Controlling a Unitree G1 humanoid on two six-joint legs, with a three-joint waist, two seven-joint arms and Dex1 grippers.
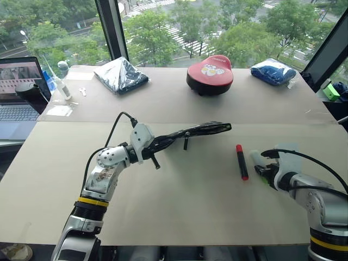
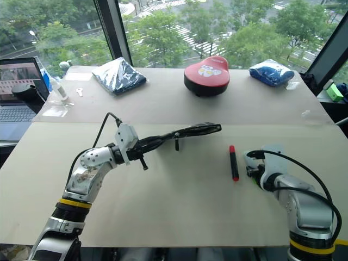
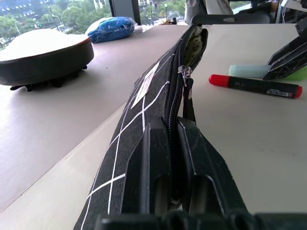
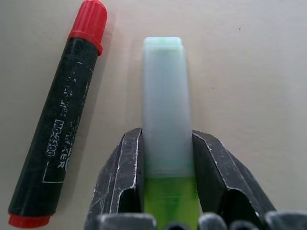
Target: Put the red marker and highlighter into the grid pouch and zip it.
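The left gripper (image 3: pixel 172 158) was clamped on the grid pouch (image 1: pixel 196 131), held above the middle of the table (image 1: pixel 179 206) with its far end gaping open. Toward the right edge, the right gripper (image 4: pixel 167 165) pinched the highlighter (image 4: pixel 163 105); the red marker (image 1: pixel 241 161) lay just beside it.

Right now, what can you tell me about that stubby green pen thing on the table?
It is the highlighter: short and thick, with a bright green body and a pale, frosted, see-through cap, all plastic by the look of it. It lies flat on the beige table, alongside the red marker but apart from it. The right gripper has a black finger pressed to each side of it, about where the cap meets the body. It is not lifted yet, and it is not in the grid pouch.
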